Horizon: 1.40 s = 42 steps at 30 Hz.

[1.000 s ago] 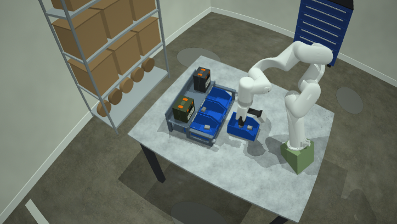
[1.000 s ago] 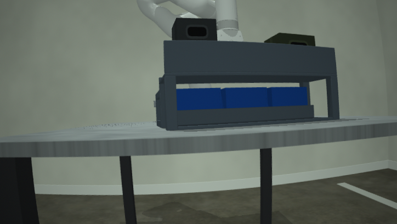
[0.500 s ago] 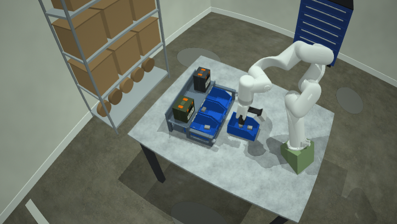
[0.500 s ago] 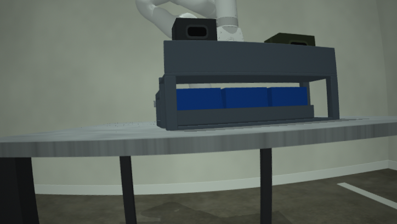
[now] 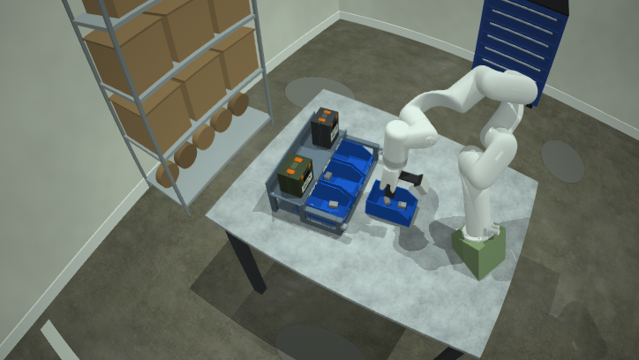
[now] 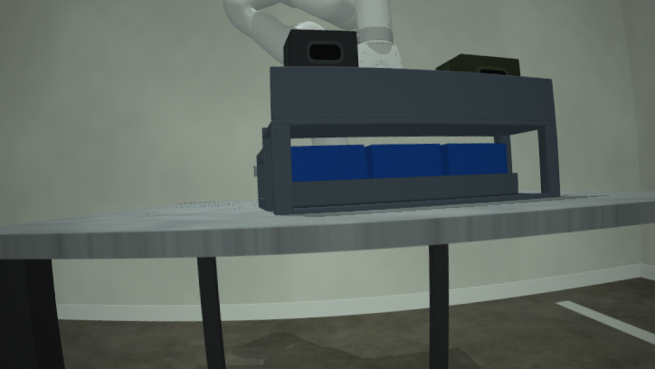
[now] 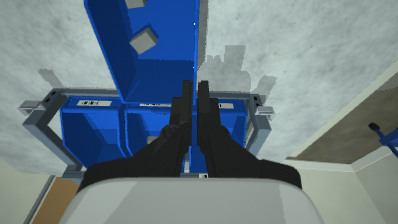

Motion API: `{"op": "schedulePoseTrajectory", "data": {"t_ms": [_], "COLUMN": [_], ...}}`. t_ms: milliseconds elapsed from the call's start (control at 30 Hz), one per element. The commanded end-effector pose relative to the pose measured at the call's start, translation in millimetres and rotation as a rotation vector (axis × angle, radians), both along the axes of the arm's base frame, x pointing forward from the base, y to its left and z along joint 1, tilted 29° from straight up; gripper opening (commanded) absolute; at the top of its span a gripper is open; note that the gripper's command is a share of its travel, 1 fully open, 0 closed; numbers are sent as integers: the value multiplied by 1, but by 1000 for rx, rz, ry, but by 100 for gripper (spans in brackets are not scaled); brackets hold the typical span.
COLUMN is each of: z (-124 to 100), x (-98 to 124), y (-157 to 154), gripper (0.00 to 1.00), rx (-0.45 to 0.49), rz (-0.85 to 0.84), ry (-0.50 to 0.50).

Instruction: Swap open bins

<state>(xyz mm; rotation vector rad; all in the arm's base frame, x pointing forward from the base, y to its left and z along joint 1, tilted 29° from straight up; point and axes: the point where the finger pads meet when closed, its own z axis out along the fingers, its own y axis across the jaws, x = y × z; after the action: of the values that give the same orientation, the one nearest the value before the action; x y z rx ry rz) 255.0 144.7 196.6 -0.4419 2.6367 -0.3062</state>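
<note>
The bin with parts (image 5: 387,214) (image 7: 160,80) stands on the table top in front of the shelf. Two grey parts lie in it. My gripper (image 5: 389,195) (image 7: 195,94) is nearly fully shut, with only a narrow slit between its fingertips. It hangs above this bin's side wall. The bin wall shows beyond the slit, and nothing looks held. The empty bin (image 5: 353,153) (image 7: 92,135) is in its place at the far end of the shelf in the top view. It is the left bin (image 6: 327,163) in the exterior view. The fingers are hidden in that view.
Two other bins (image 5: 342,176) (image 5: 328,197) stand beside the empty one, each with a grey part. A black box (image 5: 325,127) (image 6: 320,48) and a dark green box (image 5: 295,174) (image 6: 476,63) stand on the shelf's upper board. The robot's green pedestal (image 5: 478,254) is at the right.
</note>
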Motion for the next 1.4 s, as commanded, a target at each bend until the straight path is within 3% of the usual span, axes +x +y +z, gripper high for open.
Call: {"op": "schedulePoseTrajectory", "data": {"t_ms": [0, 600, 700, 733, 800, 833, 867, 900, 967, 1000, 1067, 1100, 1167, 1267, 1367], "z": [1, 4, 18, 25, 25, 33, 33, 41, 41, 49, 49, 57, 57, 70, 70], "x": [0, 6, 34, 49, 49, 66, 66, 85, 85, 104, 104, 122, 122, 151, 151], "y": [1, -1, -9, -15, -15, -24, -24, -35, -35, -48, -48, -63, -63, -93, -93], "gripper": [0, 0, 0, 0, 0, 0, 0, 0, 0, 0, 0, 0, 0, 0, 0], "rx": [2, 28, 144, 156, 156, 215, 235, 253, 296, 317, 362, 384, 429, 496, 518], "rz": [0, -48, -267, -289, -289, -402, -440, -474, -556, -598, -684, -726, -811, -937, -979], "ry": [-2, -5, -21, -25, -25, -40, -45, -55, -64, -76, -86, -98, -109, -139, -145]}}
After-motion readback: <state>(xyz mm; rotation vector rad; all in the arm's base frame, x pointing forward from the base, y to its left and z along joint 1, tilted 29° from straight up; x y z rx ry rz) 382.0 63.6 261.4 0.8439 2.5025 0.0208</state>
